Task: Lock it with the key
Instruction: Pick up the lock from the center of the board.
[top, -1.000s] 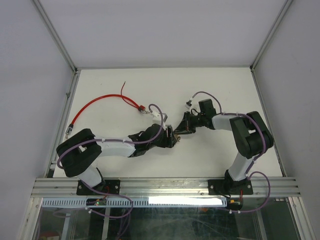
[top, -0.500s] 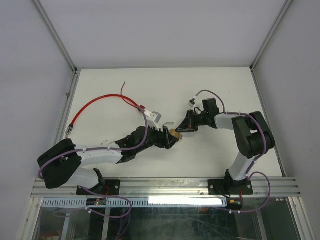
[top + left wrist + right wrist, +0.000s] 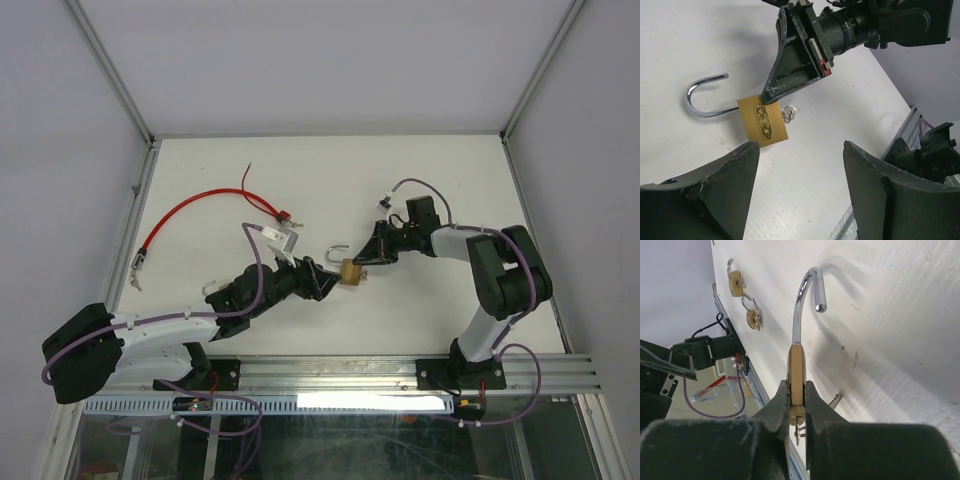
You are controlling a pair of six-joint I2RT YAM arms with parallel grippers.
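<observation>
A brass padlock (image 3: 763, 121) with its silver shackle (image 3: 700, 97) swung open is clamped on its flat sides by my right gripper (image 3: 797, 385). It is held low over the white table (image 3: 440, 180). A key (image 3: 788, 113) sticks out of the padlock's bottom end, between the right fingers. From above, the padlock (image 3: 350, 270) sits mid-table with the right gripper (image 3: 364, 260) on its right. My left gripper (image 3: 800, 145) stands open just short of the padlock and holds nothing. In the top view the left gripper (image 3: 322, 284) is at the padlock's lower left.
A red cable (image 3: 190, 208) curves across the table's left part. Two small brass padlocks (image 3: 735, 282) (image 3: 754, 316) with open shackles lie near the front rail (image 3: 330, 372). Silver metal pieces (image 3: 285, 238) lie beside the left arm.
My left gripper has opened, let go of the padlock and risen, drawing back slightly to the left. The right gripper has kept its hold and barely moved.
</observation>
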